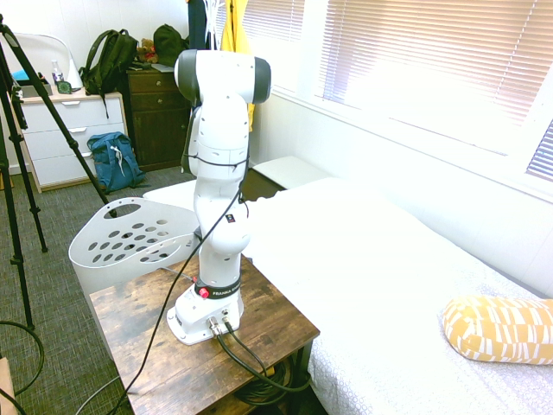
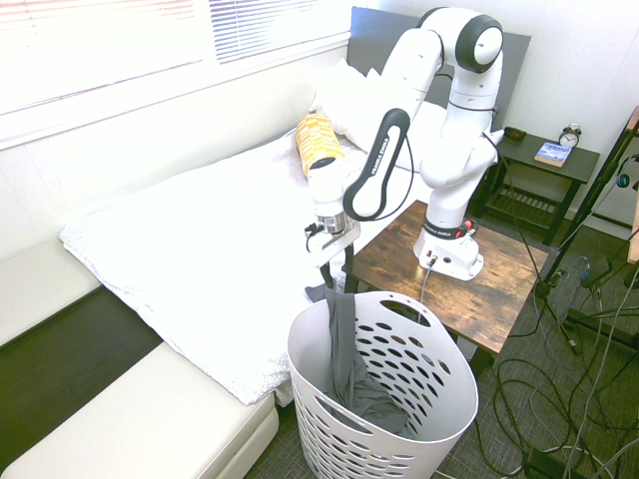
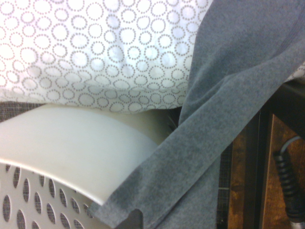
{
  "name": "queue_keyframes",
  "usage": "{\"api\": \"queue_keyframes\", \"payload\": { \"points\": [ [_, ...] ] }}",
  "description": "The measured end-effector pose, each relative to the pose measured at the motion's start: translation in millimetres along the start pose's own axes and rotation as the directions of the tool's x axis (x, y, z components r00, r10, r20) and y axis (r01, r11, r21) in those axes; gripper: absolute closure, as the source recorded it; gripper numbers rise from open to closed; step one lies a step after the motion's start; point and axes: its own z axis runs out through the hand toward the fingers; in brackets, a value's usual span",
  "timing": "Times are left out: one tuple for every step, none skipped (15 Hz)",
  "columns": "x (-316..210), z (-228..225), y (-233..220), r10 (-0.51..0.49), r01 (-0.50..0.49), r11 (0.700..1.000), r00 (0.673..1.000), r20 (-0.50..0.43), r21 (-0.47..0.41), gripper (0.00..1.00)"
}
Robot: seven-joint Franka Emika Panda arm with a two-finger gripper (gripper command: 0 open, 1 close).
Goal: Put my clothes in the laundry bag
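Note:
The clothes, a dark grey thin garment (image 2: 364, 384), hang over the rim of the laundry bag and lie mostly inside it. The laundry bag is a white plastic basket (image 2: 329, 439) with oval holes, standing on the floor beside the bed and the wooden table. My gripper (image 2: 329, 269) hangs just above the rim where the garment's top edge drapes, jaws open. The wrist view shows the grey fabric (image 3: 228, 95) running across the basket's rim (image 3: 71, 148). In the first exterior view the basket (image 1: 130, 238) shows, while the arm hides the gripper and the garment.
The bed (image 2: 200, 239) with a white dotted cover lies beside the basket, a yellow patterned pillow (image 2: 318, 140) on it. A white bench (image 2: 140, 419) stands at the foot. A blue backpack (image 1: 115, 162) and a yellow jacket (image 1: 233, 35) are across the room.

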Motion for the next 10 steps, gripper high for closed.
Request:
{"api": "queue_keyframes", "payload": {
  "points": [
    [-6, 2, -1, -0.006, 0.006, 1.0, 1.0, -0.001, -0.001, 0.0],
    [-9, 4, -3, -0.012, 0.012, 1.0, 1.0, -0.004, 0.0, 0.0],
    [-10, 8, -7, -0.019, 0.019, 1.0, 1.0, -0.008, 0.0, 0.0],
    [-8, 13, -12, -0.026, 0.026, 1.0, 1.0, -0.013, 0.005, 0.0],
    [-8, 15, -23, -0.036, 0.036, 0.999, 0.999, -0.014, 0.028, 0.0],
    [-3, 21, -33, -0.035, 0.036, 0.999, 0.999, -0.02, 0.029, 0.0],
    [-2, 37, -38, -0.034, 0.035, 0.999, 0.999, -0.014, 0.016, 0.0],
    [0, 54, -44, -0.03, 0.03, 1.0, 1.0, -0.001, 0.007, 0.0],
    [-1, 72, -49, -0.017, 0.017, 1.0, 1.0, 0.017, -0.002, 0.0],
    [-2, 83, -56, -0.008, 0.008, 1.0, 1.0, 0.028, -0.006, 1.0]
  ]
}}
